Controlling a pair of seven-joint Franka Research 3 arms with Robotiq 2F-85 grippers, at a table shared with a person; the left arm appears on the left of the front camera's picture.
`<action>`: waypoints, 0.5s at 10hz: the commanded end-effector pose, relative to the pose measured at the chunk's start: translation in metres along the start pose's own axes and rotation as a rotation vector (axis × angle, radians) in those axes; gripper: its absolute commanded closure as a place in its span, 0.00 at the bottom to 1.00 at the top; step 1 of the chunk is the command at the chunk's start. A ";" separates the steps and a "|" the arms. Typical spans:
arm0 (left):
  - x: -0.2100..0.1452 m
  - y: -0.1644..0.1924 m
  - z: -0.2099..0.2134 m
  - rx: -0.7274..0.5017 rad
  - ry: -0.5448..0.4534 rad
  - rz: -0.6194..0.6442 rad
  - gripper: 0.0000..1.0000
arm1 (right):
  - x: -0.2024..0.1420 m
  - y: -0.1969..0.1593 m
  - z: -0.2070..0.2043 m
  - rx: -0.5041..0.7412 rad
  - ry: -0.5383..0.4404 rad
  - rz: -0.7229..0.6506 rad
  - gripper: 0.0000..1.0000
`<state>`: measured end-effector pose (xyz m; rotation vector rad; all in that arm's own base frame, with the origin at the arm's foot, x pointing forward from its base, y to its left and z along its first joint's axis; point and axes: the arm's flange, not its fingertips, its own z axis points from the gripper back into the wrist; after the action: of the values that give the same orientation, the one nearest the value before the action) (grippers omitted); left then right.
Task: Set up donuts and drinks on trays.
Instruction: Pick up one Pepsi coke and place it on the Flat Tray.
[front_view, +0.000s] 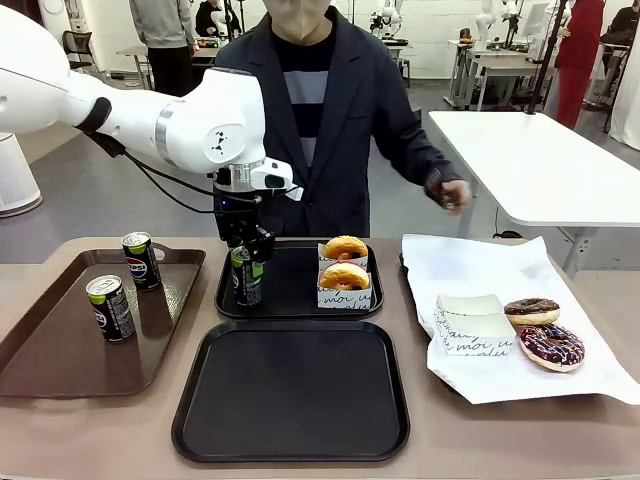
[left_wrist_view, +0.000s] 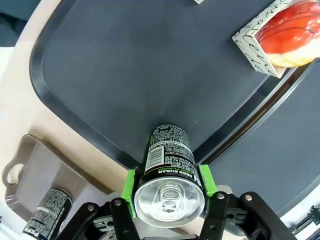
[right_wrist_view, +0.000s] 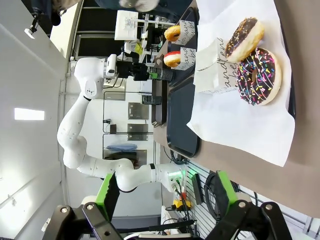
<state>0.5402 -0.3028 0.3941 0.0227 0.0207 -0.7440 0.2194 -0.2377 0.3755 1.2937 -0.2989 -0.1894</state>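
Observation:
A black drink can (front_view: 246, 278) stands upright in the left part of the far black tray (front_view: 300, 303). My left gripper (front_view: 247, 262) comes down over it from above. In the left wrist view its green pads (left_wrist_view: 130, 192) press both sides of the can (left_wrist_view: 169, 165). Two golden donuts in white sleeves (front_view: 345, 247) (front_view: 345, 277) sit on the same tray's right side. The near black tray (front_view: 290, 390) is bare. My right gripper (right_wrist_view: 167, 200) is open, holding nothing, and looks over two chocolate donuts (right_wrist_view: 245, 39) (right_wrist_view: 257, 76).
A brown handled tray (front_view: 60, 350) at the left holds two more cans (front_view: 140, 260) (front_view: 109, 307). White paper (front_view: 520, 385) at the right carries the chocolate donuts (front_view: 531, 311) (front_view: 551, 346) and a white sleeve (front_view: 472, 322). The person stands behind the table, one hand (front_view: 452, 192) raised.

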 end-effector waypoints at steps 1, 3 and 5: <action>-0.006 0.002 -0.001 -0.014 -0.009 -0.027 0.00 | -0.003 0.000 0.002 0.001 0.012 0.009 0.00; -0.010 0.000 0.007 -0.023 -0.024 -0.042 0.00 | -0.003 0.000 0.002 0.001 0.012 0.009 0.00; -0.023 -0.010 0.022 -0.023 -0.051 -0.074 0.00 | -0.003 0.000 0.002 0.001 0.012 0.009 0.00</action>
<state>0.5345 -0.3053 0.4081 0.0131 0.0014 -0.7867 0.2193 -0.2377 0.3754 1.2938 -0.2989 -0.1895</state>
